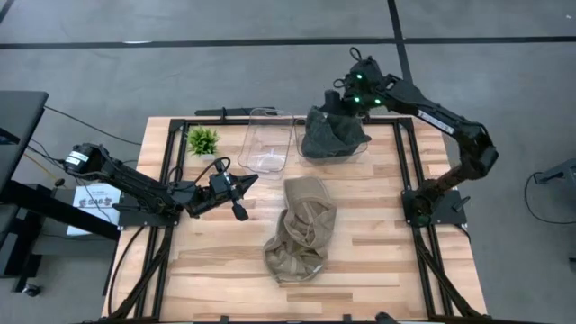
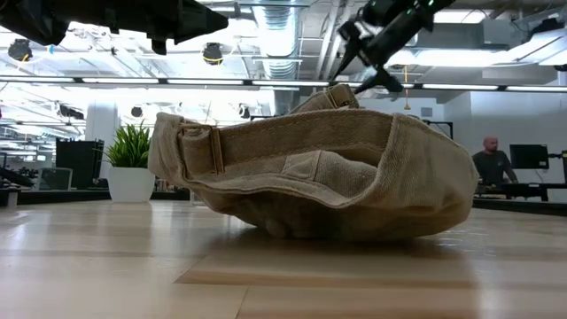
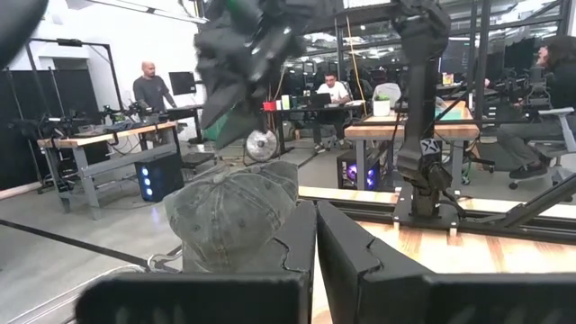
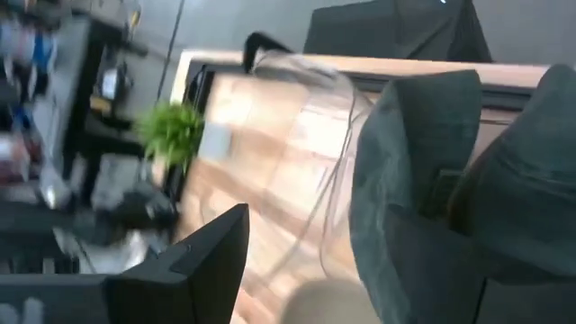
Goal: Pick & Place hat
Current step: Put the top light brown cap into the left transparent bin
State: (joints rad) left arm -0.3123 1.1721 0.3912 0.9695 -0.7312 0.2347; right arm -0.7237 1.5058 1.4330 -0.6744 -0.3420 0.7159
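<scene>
grey-green hat [image 1: 333, 133] sits in a clear bin [image 1: 346, 151]; right gripper [image 1: 346, 97] above it, jaws spread. left gripper [image 1: 236, 191] high over the surface [image 1: 378, 234], jaws pressed together.

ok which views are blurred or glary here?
Right wrist view: heavy motion blur, the plant and dark hat smeared. Left wrist view: right gripper blurred. Low view: bright ceiling lights behind the tan hat, table sheen. High view: even, sharp.

The wooden table [image 1: 378, 243] carries 2 clear bins [image 1: 267, 139]. A tan hat [image 1: 301, 229] and small plant [image 1: 202, 140] lie there too.
</scene>
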